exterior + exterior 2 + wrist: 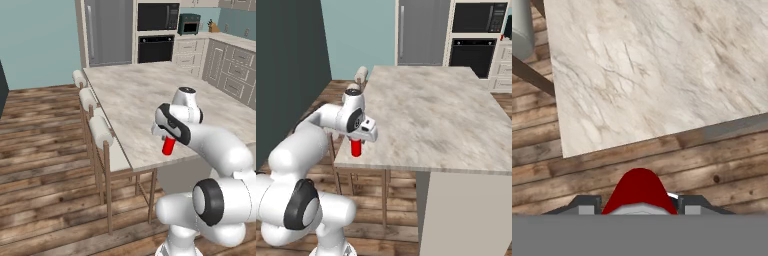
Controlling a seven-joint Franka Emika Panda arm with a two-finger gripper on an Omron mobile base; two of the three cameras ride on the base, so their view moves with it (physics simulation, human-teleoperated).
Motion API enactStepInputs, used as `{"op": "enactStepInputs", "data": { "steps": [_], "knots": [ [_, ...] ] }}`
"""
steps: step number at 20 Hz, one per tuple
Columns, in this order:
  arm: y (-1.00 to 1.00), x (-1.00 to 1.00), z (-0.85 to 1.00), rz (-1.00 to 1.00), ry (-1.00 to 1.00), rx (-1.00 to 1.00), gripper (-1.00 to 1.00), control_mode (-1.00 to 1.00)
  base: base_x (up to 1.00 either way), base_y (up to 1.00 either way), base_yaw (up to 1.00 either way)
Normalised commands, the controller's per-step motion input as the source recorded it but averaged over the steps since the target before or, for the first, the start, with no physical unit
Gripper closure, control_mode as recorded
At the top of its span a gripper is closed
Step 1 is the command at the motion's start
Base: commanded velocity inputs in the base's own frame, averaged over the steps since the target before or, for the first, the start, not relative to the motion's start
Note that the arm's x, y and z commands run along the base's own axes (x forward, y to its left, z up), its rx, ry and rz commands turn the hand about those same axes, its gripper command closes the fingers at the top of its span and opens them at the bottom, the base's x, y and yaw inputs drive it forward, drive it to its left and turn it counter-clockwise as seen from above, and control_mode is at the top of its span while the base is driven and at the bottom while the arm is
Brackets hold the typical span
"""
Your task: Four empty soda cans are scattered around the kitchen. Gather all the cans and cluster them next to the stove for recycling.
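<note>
A red soda can [169,145] hangs upright under my gripper [168,142], which is shut on its top, just above the near corner of the marble island counter [135,100]. The right base view puts the red can [356,147] over that corner beneath my gripper [357,142]. In the hand view the red can [639,192] sits between my two fingertips [587,204], with the island top and wood floor beyond. The stove is out of view.
Three padded bar stools [102,134] line the island's left side. A steel fridge [109,31], black wall oven [156,48] and microwave [158,16] stand at the back. Beige cabinets [231,72] run along the right. Wood floor [40,165] lies to the left.
</note>
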Motion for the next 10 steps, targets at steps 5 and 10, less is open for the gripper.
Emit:
{"op": "enactStepInputs", "data": {
  "steps": [5, 10],
  "knots": [
    [0.0, 0.0, 0.0, 0.0, 0.0, 0.0, 1.0, -1.0, 0.0, 0.0, 0.0],
    [0.0, -0.01, 0.0, 0.0, 0.0, 0.0, 1.0, 1.0, -0.04, -0.34, -0.02]
  ]
}}
